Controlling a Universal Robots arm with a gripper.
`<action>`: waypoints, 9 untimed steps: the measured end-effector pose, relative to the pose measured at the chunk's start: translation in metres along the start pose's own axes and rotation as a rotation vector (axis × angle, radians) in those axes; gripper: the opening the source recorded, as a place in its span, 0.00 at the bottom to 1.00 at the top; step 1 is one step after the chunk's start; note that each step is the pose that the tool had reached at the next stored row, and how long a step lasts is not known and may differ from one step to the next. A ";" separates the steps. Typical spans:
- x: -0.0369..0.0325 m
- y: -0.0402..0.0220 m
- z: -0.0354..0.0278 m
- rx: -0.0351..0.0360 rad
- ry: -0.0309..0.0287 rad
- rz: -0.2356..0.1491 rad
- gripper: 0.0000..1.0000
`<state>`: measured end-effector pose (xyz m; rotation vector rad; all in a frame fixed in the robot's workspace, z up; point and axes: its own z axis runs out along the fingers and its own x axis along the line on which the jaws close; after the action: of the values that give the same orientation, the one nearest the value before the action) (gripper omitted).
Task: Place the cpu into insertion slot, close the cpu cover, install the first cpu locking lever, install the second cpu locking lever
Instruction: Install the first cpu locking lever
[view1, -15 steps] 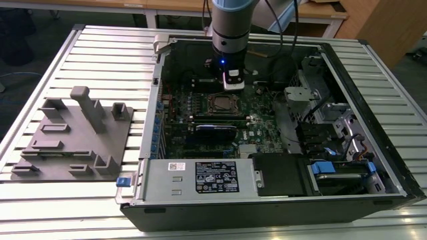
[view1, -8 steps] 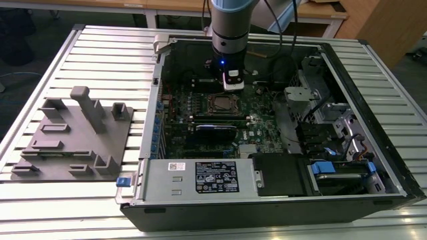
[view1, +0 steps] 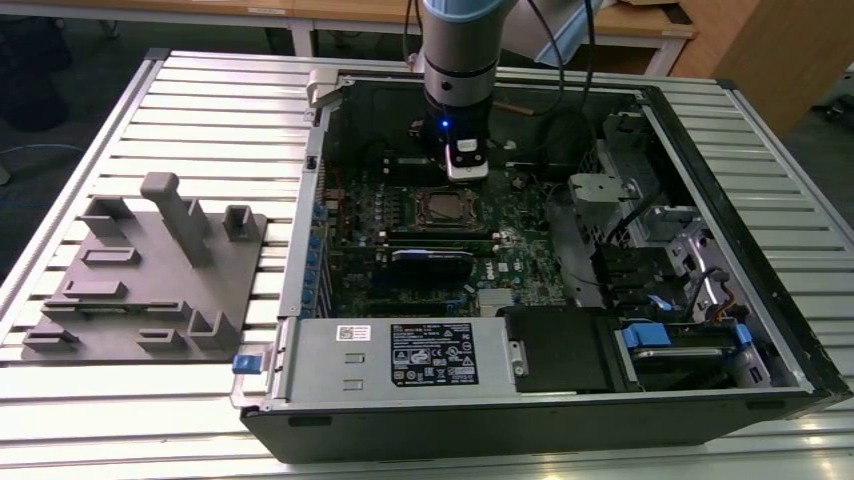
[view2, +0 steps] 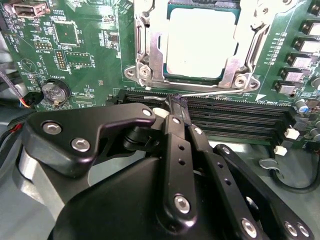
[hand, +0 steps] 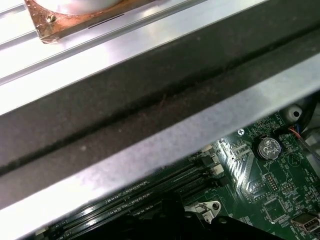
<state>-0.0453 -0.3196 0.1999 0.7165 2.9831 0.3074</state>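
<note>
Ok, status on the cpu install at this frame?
Gripper shut, tips at the end of a thin locking lever. Cpu seated, cpu cover down around it. Memory slots just beside the tips.

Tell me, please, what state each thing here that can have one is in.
cpu: seated, silver top showing through the cover's window.
cpu cover: down flat around the cpu.
locking lever: lying along the cover's edge; latched or not, cannot tell.
gripper: fingertips together, close by that lever.
computer case: side open, board exposed.
</note>
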 end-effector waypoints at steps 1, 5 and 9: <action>0.0000 0.0000 0.0000 0.0001 -0.0001 0.000 0.10; 0.0002 0.0004 0.0001 0.0060 -0.0099 -0.002 0.10; 0.0010 0.0012 0.0002 0.0069 -0.0140 -0.003 0.10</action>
<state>-0.0457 -0.3181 0.1999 0.7118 2.9732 0.2909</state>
